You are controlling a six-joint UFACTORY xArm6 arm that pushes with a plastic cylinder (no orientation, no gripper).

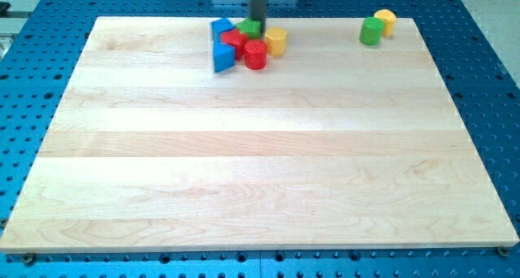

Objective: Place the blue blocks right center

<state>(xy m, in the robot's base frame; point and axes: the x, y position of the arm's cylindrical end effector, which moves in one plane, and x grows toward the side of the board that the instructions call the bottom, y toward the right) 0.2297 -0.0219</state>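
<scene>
Blue blocks (222,50) clustered at view's top, my tip (257,22) seemingly touching green block (251,28), no claw visible.

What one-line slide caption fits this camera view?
My tip sits among the top cluster beside two blue blocks, far from the board's right centre.

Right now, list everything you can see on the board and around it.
blue blocks: two, blue; a triangular one at the cluster's left, another just above it
red blocks: two, red; a cylinder and one of unclear shape, mid-cluster
green blocks: two, green; one by the rod, a cylinder at top right
yellow blocks: two, yellow; one at the cluster's right, one touching the green cylinder
board: one, light wood
table: one, blue, perforated
my tip: one, dark, at the cluster's top edge, against the green block
</scene>
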